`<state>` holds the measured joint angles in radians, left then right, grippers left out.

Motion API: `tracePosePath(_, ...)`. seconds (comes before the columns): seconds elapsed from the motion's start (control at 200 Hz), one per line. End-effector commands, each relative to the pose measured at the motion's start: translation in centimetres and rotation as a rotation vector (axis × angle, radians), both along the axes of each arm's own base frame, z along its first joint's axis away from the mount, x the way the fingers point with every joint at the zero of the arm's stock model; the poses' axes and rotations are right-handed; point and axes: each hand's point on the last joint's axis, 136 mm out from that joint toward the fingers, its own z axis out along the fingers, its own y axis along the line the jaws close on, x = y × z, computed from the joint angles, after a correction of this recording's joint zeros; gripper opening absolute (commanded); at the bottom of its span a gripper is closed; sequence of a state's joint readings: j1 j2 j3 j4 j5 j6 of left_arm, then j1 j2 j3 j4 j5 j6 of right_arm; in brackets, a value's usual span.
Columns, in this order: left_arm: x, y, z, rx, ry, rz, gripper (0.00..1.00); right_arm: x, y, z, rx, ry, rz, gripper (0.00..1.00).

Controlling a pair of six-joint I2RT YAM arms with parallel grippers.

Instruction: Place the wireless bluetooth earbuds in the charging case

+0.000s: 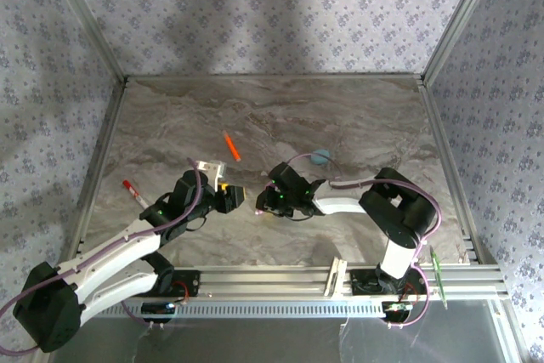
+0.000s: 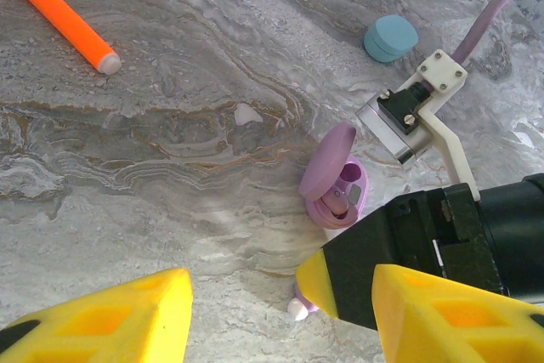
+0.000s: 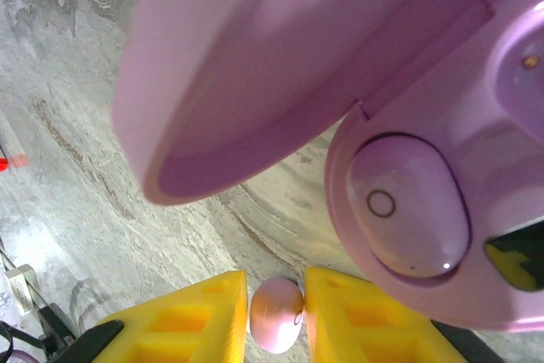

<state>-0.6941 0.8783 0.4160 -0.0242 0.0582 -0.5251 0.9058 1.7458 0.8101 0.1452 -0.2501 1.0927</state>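
Earbud (image 3: 276, 314), glossy pink, small, rounded

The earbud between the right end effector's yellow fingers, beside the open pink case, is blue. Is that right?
Not quite. The earbud between the right end effector's yellow fingers, beside the open pink case, is pink, not blue. The right wrist view shows it.

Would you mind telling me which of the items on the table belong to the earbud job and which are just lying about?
Part of the job:
- open pink case
- pink earbud seated in it
- second pink earbud, between the right gripper's fingers

Just lying about:
- closed cyan case
- orange stick
- red-tipped stick
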Motion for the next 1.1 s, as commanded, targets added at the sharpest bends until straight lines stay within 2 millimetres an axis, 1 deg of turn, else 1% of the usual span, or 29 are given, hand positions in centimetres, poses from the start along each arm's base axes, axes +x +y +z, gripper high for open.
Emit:
tracePosePath(0.0, 0.1, -0.2, 0.6, -0.017, -0.023, 0.000, 0.59, -0.7, 0.3, -1.1, -0.044, 0.022, 0.013, 0.26)
tracePosePath(0.35, 0.2, 0.0, 0.4, -0.010, -0.019, 0.007, 0.59, -1.3, 0.5, -1.8, -0.083, 0.034, 0.033, 0.26)
tracePosePath(0.655, 0.2, 0.0, 0.4, -0.009, -0.020, 0.011, 0.59, -1.5, 0.4, -2.0, -0.115, 0.032, 0.048, 0.23)
tracePosePath(0.715, 0.2, 0.0, 0.4, -0.008, -0.019, 0.012, 0.59, -1.5, 0.5, -1.9, -0.119, 0.029, 0.052, 0.24)
tracePosePath(0.785, 0.2, 0.0, 0.4, -0.009, -0.019, 0.011, 0.59, -1.5, 0.5, -1.9, -0.124, 0.025, 0.055, 0.28)
tracePosePath(0.885, 0.2, 0.0, 0.4, -0.009, -0.021, 0.013, 0.59, -1.5, 0.6, -1.8, -0.126, 0.023, 0.061, 0.29)
tracePosePath(1.094, 0.2, 0.0, 0.4, -0.008, -0.019, 0.013, 0.59, -1.6, 0.4, -2.0, -0.156, 0.019, 0.075, 0.24)
